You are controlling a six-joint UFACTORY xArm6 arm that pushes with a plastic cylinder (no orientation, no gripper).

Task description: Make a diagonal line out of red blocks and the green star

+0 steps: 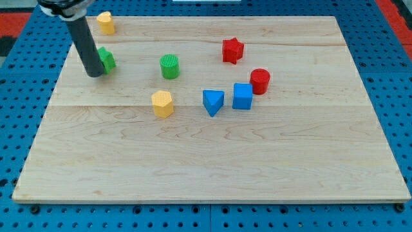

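My tip point(94, 74), a bare rod holding nothing, touches the left side of the green star point(107, 60) at the board's upper left; red star point(232, 50) and red cylinder point(260, 81) sit fairly close together, right.

This is a robotics lab bench: a pale wooden board point(212, 161) lies on a blue perforated mounting plate point(19, 84) that shows past every edge of the board, with small coloured blocks scattered on the board.
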